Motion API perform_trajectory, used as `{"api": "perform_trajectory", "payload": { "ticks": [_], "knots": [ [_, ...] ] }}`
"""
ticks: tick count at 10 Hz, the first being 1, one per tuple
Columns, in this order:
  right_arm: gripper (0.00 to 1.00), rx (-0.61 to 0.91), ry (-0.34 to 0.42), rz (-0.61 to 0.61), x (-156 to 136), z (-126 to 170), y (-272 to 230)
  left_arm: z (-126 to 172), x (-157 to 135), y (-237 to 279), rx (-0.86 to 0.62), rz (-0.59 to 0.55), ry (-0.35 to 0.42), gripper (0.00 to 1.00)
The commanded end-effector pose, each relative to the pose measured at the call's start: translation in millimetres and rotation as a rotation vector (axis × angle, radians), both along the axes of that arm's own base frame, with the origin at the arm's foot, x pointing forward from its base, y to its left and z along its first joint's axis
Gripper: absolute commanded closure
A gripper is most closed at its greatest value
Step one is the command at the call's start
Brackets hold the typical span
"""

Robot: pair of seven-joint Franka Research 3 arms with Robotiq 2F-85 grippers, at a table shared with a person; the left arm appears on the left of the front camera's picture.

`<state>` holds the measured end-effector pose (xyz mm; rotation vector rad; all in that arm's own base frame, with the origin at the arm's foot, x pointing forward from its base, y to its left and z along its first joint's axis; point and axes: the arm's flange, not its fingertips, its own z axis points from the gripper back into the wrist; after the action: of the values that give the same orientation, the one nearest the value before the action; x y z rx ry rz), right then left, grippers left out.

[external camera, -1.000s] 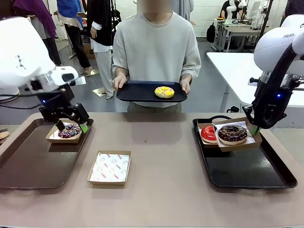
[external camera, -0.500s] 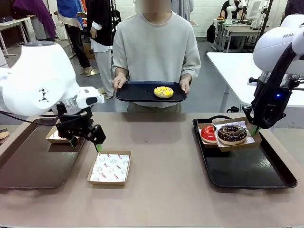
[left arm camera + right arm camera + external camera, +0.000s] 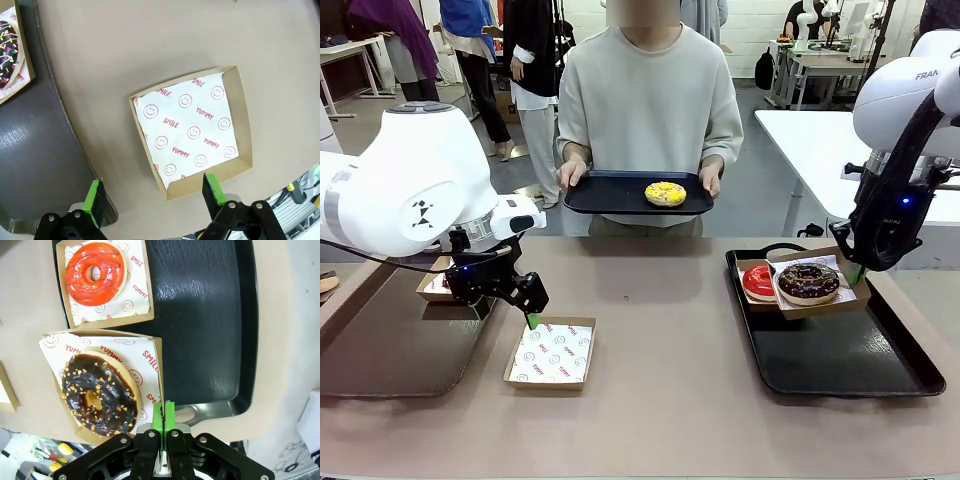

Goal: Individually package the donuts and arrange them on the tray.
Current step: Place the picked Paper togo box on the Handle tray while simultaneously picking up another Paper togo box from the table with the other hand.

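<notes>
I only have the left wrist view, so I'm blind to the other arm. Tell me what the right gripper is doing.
Observer: The right gripper is shut on the wall of the cardboard box holding the dark chocolate donut.
Operator: Now give me the red donut's place.
Observer: The red donut lies in a second box on the black tray, beside that one.
Operator: And the yellow one.
Observer: The yellow-iced donut sits on a held tray in the hands of the person at the far side.

empty box [image 3: 551, 353] right of left tray [image 3: 380, 350] | one boxed donut [image 3: 808, 282] on right tray [image 3: 840, 365], another held above it | donut [image 3: 666, 193] on held tray [image 3: 605, 195]
</notes>
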<state>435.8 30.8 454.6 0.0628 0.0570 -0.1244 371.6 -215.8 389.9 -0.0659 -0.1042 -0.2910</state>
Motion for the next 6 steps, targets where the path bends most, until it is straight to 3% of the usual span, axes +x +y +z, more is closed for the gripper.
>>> {"api": "perform_trajectory", "payload": {
  "ticks": [1, 5, 6],
  "knots": [
    [0.99, 0.000, -0.002, 0.002, 0.5, 2.6, 0.7, 2.3, -1.5, -0.2, 0.003, -0.003, -0.003, 0.00],
    [0.99, 0.000, 0.000, 0.000, 0.0, 0.0, 0.0, 0.4, 0.1, -0.1, 0.000, 0.000, -0.001, 0.00],
    [0.99, -0.049, -0.009, 0.005, -1.8, -12.2, 7.4, -4.1, -1.6, 8.1, -0.005, 0.061, -0.012, 0.00]
  ]
}}
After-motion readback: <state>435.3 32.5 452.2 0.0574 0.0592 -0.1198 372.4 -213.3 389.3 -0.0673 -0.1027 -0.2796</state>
